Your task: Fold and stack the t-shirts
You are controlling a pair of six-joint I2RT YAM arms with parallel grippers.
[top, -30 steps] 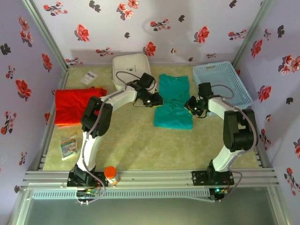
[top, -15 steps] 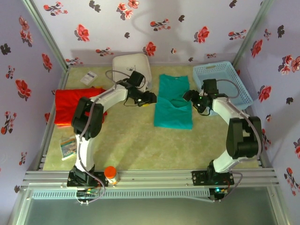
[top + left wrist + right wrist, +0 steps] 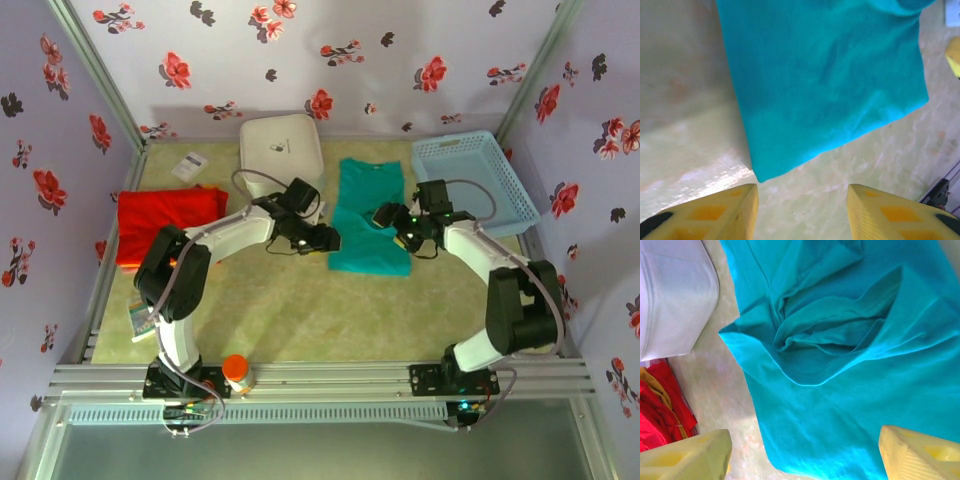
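The teal-green t-shirt (image 3: 370,225) lies partly folded in the middle of the table, with bunched folds (image 3: 830,325) across its centre. My left gripper (image 3: 327,241) hovers at its near-left corner (image 3: 762,175), open; between the left gripper's (image 3: 802,212) yellow fingers (image 3: 715,215) there is just bare table. My right gripper (image 3: 385,214) hangs over the shirt's middle, also open. The right gripper's (image 3: 805,460) fingers (image 3: 920,455) stand wide apart above the teal cloth (image 3: 850,405), holding nothing. The red t-shirt (image 3: 165,225) lies folded at the left edge, and its cloth (image 3: 657,412) is also in the right wrist view.
A white rounded box (image 3: 281,148) stands left of the teal shirt's back end, with a light-blue basket (image 3: 470,175) at the back right. An orange-capped bottle (image 3: 236,372) and a packet (image 3: 148,310) sit near the front left. A small card (image 3: 189,165) lies at the back left. Floral walls enclose the table.
Both grippers have opened. The left one moved nearer, to the teal shirt's near-left corner. The right one rose over the shirt's middle.
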